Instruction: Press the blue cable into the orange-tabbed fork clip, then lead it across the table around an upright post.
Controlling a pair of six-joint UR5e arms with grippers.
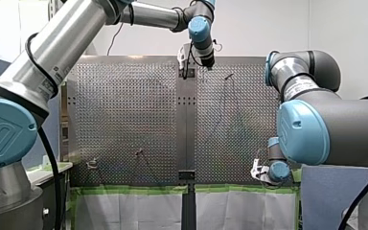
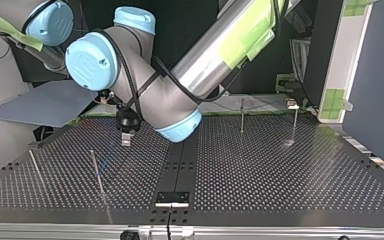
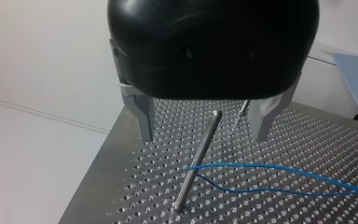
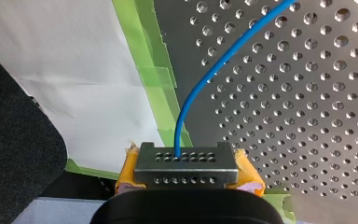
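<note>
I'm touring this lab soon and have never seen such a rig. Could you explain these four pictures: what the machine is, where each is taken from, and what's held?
These are two robot arms at a metal table full of small holes. The front view looks from behind the arms. The top view faces them from across the table, so their sides are swapped. The other two come from cameras on the wrists. In the right wrist view, my right gripper, with yellow pads, appears to clamp a blue cable, which leads away over the table. In the left wrist view, my left gripper, black with metal fingers, is open, with a thin upright post ahead of it. The cable doubles back right at that post.
</note>
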